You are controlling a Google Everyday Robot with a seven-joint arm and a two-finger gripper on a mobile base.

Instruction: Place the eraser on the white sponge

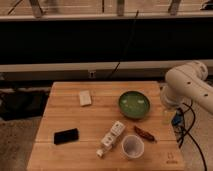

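Note:
The eraser [66,136] is a flat black block lying on the front left of the wooden table [65,112]. The white sponge [85,98] lies flat at the back left of the table, well apart from the eraser. The white arm [187,86] stands at the table's right side. My gripper [168,116] hangs below the arm by the right table edge, far from both the eraser and the sponge, and holds nothing that I can see.
A green bowl [134,104] sits right of centre. A white bottle [111,138] lies on its side near the front, next to a pale cup [132,147]. A reddish-brown object [144,133] lies by the cup. Cables hang at the right.

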